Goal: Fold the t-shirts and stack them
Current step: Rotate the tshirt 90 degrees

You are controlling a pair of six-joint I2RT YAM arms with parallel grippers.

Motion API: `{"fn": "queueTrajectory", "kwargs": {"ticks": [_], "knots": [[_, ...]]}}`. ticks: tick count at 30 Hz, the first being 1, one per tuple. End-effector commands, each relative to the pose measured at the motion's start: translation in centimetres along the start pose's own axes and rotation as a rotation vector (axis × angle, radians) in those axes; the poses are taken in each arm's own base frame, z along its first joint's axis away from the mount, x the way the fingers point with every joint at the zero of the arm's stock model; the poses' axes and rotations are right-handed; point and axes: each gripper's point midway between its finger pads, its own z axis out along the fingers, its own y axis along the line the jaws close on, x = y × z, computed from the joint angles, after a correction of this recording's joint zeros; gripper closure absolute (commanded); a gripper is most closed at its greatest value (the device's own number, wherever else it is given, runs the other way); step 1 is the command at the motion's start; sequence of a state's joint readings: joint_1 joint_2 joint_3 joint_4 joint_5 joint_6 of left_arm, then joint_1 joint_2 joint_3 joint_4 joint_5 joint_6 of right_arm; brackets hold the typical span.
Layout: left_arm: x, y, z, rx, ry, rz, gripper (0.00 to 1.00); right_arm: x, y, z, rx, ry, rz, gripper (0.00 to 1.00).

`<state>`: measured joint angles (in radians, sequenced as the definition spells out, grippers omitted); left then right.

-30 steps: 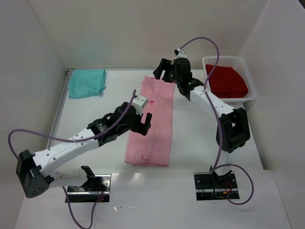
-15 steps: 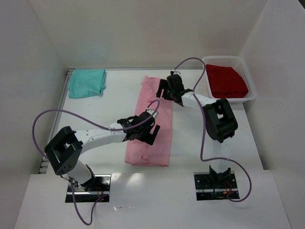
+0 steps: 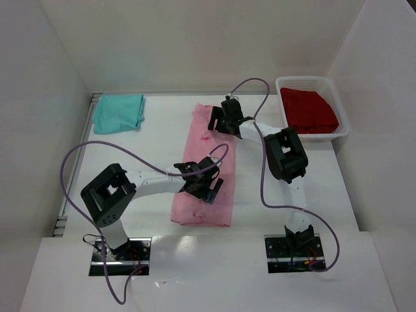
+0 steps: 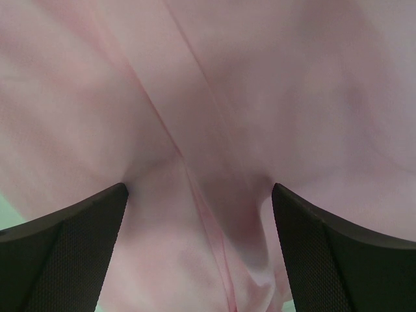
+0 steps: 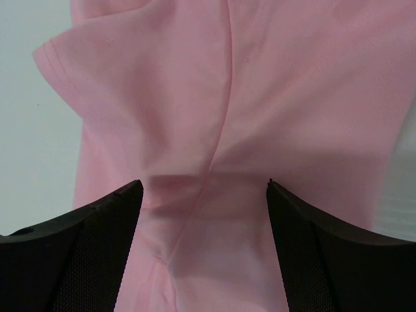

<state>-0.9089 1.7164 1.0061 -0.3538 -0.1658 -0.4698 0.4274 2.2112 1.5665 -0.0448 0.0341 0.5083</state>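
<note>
the light pink t-shirt (image 3: 201,146) lies in the middle of the white bench (image 3: 136,153), folded into a long narrow strip that runs from the far side toward the near edge. the left hand (image 3: 209,186) is down over the near half of that strip, toward its right edge. its fingers (image 4: 65,247) stand wide apart. the left wrist view shows pink cloth filling the gap between them, with a fold ridge running down the middle, and nothing is clamped.

the right hand (image 3: 219,121) is at the far end of the strip, on its right side, also with its fingers (image 5: 84,247) spread and gripping nothing. between them the right wrist view shows a seam curving down the cloth, and a hemmed corner of the shirt sticks out to the left over bare bench. i cannot tell whether either hand's fingertips press into the cloth.

the teal t-shirt (image 3: 118,112) lies folded at the far left corner of the bench, well apart from the pink one. the red t-shirt (image 3: 311,110) lies inside a white plastic basket (image 3: 345,132) at the far right corner.
</note>
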Motion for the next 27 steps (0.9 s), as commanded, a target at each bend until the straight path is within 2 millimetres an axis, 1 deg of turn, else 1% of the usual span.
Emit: {"fn": "queueTrajectory", "kwargs": {"ticks": [1,2,3,4,5,6,7,8,9,10,11,12,13,14,15,16,17,18,19,20,21,22,24,25,26,27], "knots": [[-1.3,-2.4,0.1,0.094,-0.016,0.011,0.01,-0.6,0.5,0.9,-0.012,0.008,-0.003,0.18],[-0.9,-2.6,0.8,0.101,0.000,0.012,0.01,-0.2,0.4,1.3,-0.013,0.023,-0.003,0.18],[-1.4,-2.9,0.6,0.114,-0.008,0.011,0.01,-0.7,0.7,1.2,-0.020,0.013,-0.013,0.18],[-1.2,-3.2,0.9,0.126,0.000,0.012,0.01,-0.4,0.5,1.8,-0.013,0.024,-0.014,0.18],[-1.4,-3.3,1.1,0.125,0.002,0.012,0.01,-0.6,0.6,1.7,-0.012,0.026,-0.014,0.18],[-1.1,-3.9,1.0,0.146,0.010,0.020,0.01,-0.3,0.7,2.0,-0.016,0.039,-0.014,0.18],[-1.2,-4.2,1.2,0.156,0.015,0.021,0.01,-1.2,1.2,1.9,-0.027,0.021,-0.013,0.18],[-0.9,-4.1,1.4,0.152,0.024,0.021,0.01,-0.2,0.9,2.5,-0.027,0.047,-0.014,0.18],[-1.1,-4.4,1.4,0.168,0.022,0.012,0.01,0.0,1.1,2.6,-0.036,0.060,-0.013,0.18],[-1.6,-5.0,1.2,0.195,0.010,0.011,0.01,-0.6,1.5,2.8,-0.044,0.047,-0.013,0.18],[-1.4,-5.0,1.5,0.191,0.018,0.012,0.01,0.0,1.3,3.3,-0.044,0.070,-0.013,0.18],[-1.3,-5.1,1.4,0.200,0.022,0.012,0.01,0.0,1.6,3.1,-0.053,0.079,-0.013,0.19],[-1.1,-4.9,1.7,0.188,0.027,0.012,0.01,0.2,1.5,3.5,-0.051,0.083,-0.013,0.19],[-1.2,-4.8,1.8,0.179,0.023,0.012,0.01,-0.2,1.7,3.4,-0.056,0.075,-0.013,0.19],[-0.8,-4.4,1.8,0.161,0.038,0.013,0.01,-0.2,1.7,3.4,-0.056,0.075,-0.013,0.19],[-1.2,-4.4,1.7,0.156,0.027,0.012,0.01,-0.2,1.7,3.4,-0.056,0.075,-0.013,0.19],[-1.1,-4.1,1.7,0.135,0.030,0.002,0.01,0.3,1.4,3.5,-0.050,0.085,-0.022,0.19],[-1.2,-3.9,1.8,0.127,0.026,0.002,0.01,-0.8,1.8,2.8,-0.052,0.060,-0.022,0.19],[-0.7,-3.7,1.6,0.121,0.038,-0.008,0.01,-0.5,1.4,2.7,-0.036,0.063,-0.022,0.19],[-0.6,-3.5,1.5,0.111,0.032,-0.017,0.01,-0.5,1.3,2.4,-0.037,0.063,-0.032,0.19],[-0.7,-3.3,1.5,0.102,0.028,-0.017,0.01,-1.4,1.6,1.8,-0.038,0.036,-0.032,0.19],[-0.7,-3.1,1.2,0.092,0.028,-0.029,0.01,-1.2,1.5,1.7,-0.038,0.036,-0.032,0.19],[-0.1,-2.7,1.3,0.074,0.042,-0.038,0.01,-1.7,0.8,1.4,-0.022,0.025,-0.035,0.19],[0.1,-2.7,1.2,0.073,0.044,-0.047,0.01,-1.7,0.8,1.4,-0.022,0.025,-0.035,0.19],[0.1,-2.7,1.2,0.073,0.044,-0.047,0.01,-1.9,-0.1,1.4,-0.001,0.025,-0.028,0.19],[0.5,-2.4,1.3,0.060,0.050,-0.069,0.01,-1.9,-0.1,1.4,-0.001,0.025,-0.027,0.19]]}}
